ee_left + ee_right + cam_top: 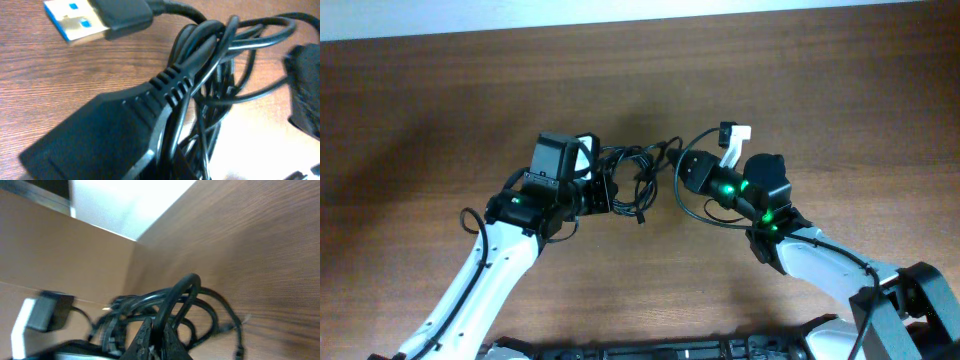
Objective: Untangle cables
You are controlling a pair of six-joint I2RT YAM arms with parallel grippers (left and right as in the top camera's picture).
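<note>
From overhead, the cables (635, 175) hang in one knotted clump above the desk (440, 80), strung between my left claw (598, 190) and my right claw (682, 168). They look light, soft and floppy, so a pull on one strand should drag the whole clump rather than free it.

From the left wrist, a USB plug (75, 20) with a blue tongue hangs above the wood, and a black moulded connector (100, 140) fills the foreground with thin loops crossing behind it. These hard plug ends are where I would take hold (the smooth cord itself seems likely to slip through a pinch). My left fingers do not show here. That claw is clenched nearly to its limit, and judging from the overhead view it is pinching the clump's left edge.

From the right wrist, my right claw (155, 340) is clenched tight at the bottom of the view. One loop rises in an arch from between the fingers, so it grips a strand. The rest of the bundle hangs behind it, just above the desk.
</note>
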